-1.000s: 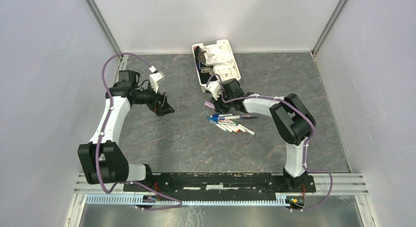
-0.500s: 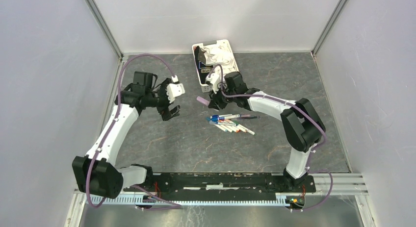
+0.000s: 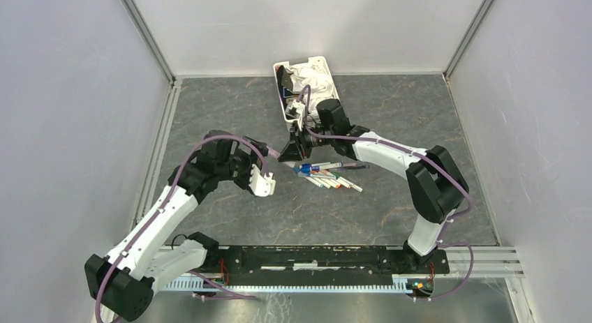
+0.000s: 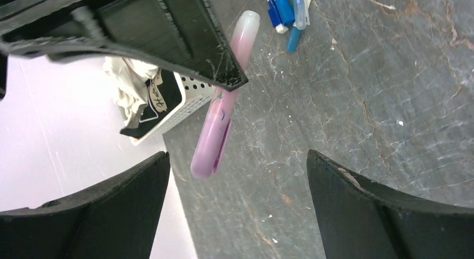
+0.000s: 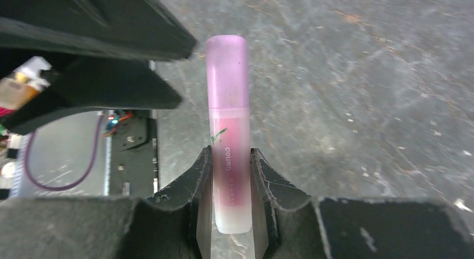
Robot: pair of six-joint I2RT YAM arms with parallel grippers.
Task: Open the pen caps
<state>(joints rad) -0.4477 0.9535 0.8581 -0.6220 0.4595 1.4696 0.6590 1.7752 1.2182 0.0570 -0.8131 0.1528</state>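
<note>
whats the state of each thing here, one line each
pink pen, held off the table, cap on
right gripper, jaws shut on the pink pen
left gripper, jaws open, holding nothing
other pens, lying heaped on the table
basket, stuffed with crumpled white material

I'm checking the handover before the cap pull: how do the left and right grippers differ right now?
The right gripper is shut on the pink pen; the left gripper is open and holds nothing. The right gripper clamps the pen near its pale end, while the left gripper faces the darker pink end without touching it. Both have black fingers and face each other beside the loose pens.
</note>
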